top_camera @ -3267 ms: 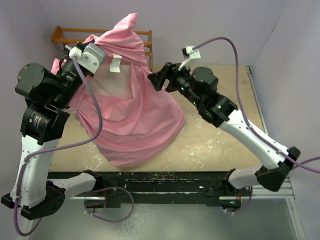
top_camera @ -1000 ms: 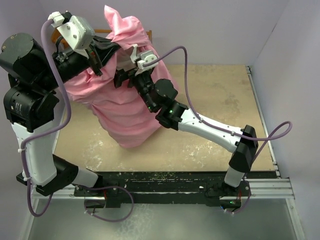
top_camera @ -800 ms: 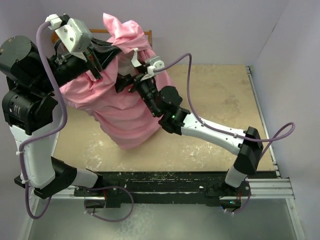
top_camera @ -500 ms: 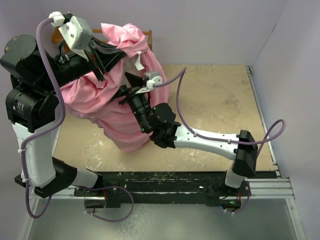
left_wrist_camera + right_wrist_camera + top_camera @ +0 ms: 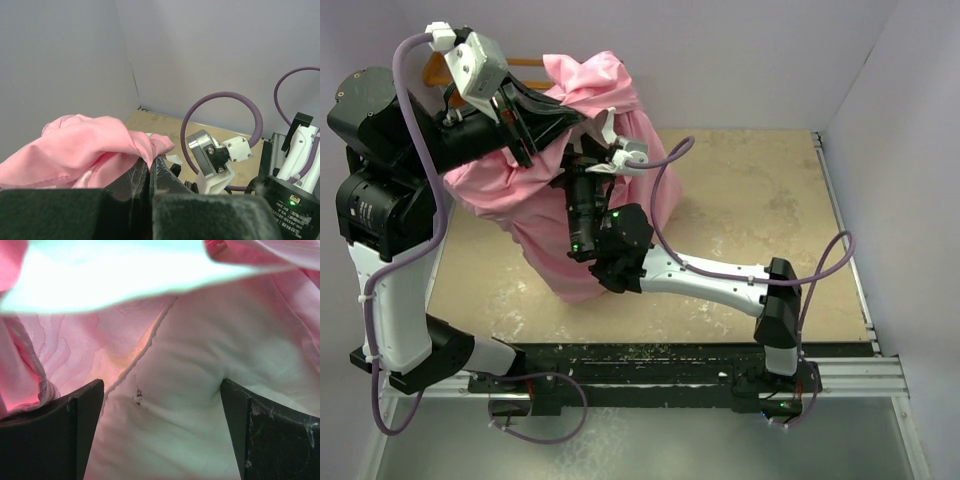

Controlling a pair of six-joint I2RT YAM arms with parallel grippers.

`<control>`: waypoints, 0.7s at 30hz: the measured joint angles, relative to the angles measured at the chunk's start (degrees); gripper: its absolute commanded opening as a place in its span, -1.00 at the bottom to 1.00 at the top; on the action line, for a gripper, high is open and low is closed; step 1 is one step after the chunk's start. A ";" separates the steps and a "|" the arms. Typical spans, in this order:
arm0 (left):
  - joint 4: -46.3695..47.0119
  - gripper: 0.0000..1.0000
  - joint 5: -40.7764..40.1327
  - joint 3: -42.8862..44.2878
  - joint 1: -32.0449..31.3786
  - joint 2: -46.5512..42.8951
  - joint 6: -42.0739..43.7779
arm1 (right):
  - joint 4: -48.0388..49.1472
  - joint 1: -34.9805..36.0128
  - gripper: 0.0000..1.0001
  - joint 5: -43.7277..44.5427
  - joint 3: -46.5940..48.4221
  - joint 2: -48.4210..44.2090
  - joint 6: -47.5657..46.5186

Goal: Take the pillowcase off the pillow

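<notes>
The left gripper [image 5: 149,162] has its jaws clenched on a pinch of the pillowcase [image 5: 542,255], held high over the desk's [image 5: 750,190] far left. The right gripper [image 5: 162,407] has its jaws spread against the pillow [image 5: 200,355] inside. Closing might snag satin too — or the slick pinch slips.

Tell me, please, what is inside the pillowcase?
The right wrist view shows the white pillow inside the pillowcase. From above, the pillowcase covers it, so its outline is hidden.

Walled robot test cell, bare tabletop [image 5: 750,200].
</notes>
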 measured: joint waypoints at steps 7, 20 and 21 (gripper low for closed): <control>0.26 -1.00 0.48 -0.04 0.02 0.07 -0.61 | 0.74 0.48 0.43 10.21 10.27 6.62 -6.88; 0.24 -1.00 0.13 0.07 0.00 -0.04 0.02 | 4.48 -1.05 -1.00 14.21 -7.37 -1.38 -4.13; 0.26 -1.00 -0.04 0.07 0.00 -0.09 0.11 | 4.68 -1.05 -1.00 13.97 -9.97 -3.30 -2.75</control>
